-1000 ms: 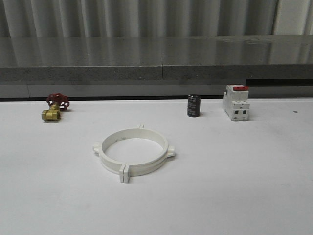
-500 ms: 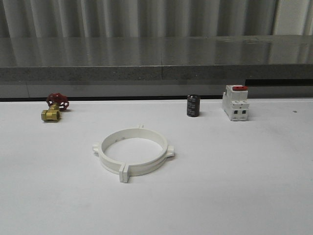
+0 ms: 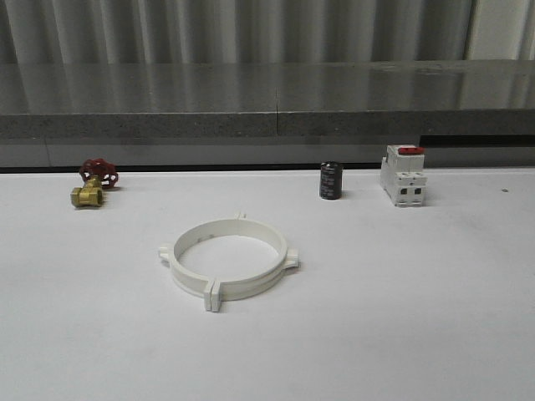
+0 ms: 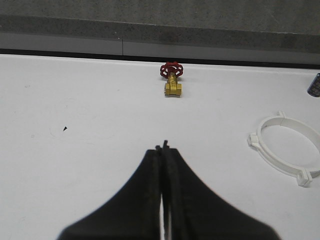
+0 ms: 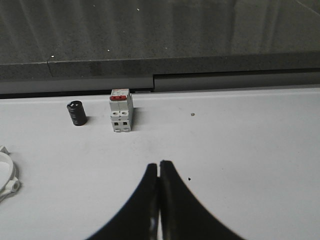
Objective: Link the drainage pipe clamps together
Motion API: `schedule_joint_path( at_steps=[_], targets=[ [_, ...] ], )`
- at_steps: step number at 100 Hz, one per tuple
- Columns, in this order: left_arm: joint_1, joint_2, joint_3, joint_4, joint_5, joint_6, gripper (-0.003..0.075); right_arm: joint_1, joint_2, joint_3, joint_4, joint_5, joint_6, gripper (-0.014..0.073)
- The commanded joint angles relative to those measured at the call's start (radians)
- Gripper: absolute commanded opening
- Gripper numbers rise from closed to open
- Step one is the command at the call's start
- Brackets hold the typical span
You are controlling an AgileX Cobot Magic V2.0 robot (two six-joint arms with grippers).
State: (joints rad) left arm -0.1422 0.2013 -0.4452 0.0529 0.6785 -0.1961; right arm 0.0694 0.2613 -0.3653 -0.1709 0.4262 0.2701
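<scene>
The 2 drainage pipe clamps [image 3: 228,258] lie flat on the white worktop [image 3: 418,317] as 1 closed ring, end tabs meeting, so the joining looks done. The left claw [image 4: 163,148] has its fingers pressed together, holding nothing, the ring ahead and off to its right. The right claw [image 5: 159,165] is likewise closed and empty, the ring's edge well to its left. Beyond the left claw sits a brass valve [image 3: 94,184]; beyond the right, a black cylinder [image 3: 331,181] and breaker [image 3: 404,175]. Nothing stands between either claw and the ring.

Lab test bench: bare white table [image 3: 435,317], grey stone ledge [image 3: 251,100], corrugated metal wall [image 3: 251,29]
</scene>
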Motion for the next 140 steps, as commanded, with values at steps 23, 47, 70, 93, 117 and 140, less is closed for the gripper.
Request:
schedule_joint_path(
  at_steps=[23,47,70,93,117,140],
  targets=[
    [0.001,0.009,-0.027,0.003,-0.072,0.001,-0.0020,-0.078,-0.220,0.198,0.140,-0.146,-0.155,-0.0068],
    [0.001,0.009,-0.027,0.003,-0.074,0.001,-0.0020,-0.139,-0.290,0.329,0.199,-0.263,-0.156,-0.0068],
    [0.001,0.009,-0.027,0.003,-0.074,0.001,-0.0020,-0.145,-0.292,0.377,0.197,-0.416,-0.166,-0.0068],
    [0.001,0.009,-0.027,0.003,-0.074,0.001,-0.0020,-0.145,-0.292,0.377,0.132,-0.440,-0.174,-0.0068],
    [0.001,0.009,-0.027,0.003,-0.074,0.001,-0.0020,-0.144,-0.292,0.377,0.127,-0.440,-0.174,-0.0068],
    [0.001,0.009,-0.027,0.003,-0.074,0.001,-0.0020,-0.144,-0.292,0.377,0.127,-0.438,-0.174,-0.0068]
  ],
)
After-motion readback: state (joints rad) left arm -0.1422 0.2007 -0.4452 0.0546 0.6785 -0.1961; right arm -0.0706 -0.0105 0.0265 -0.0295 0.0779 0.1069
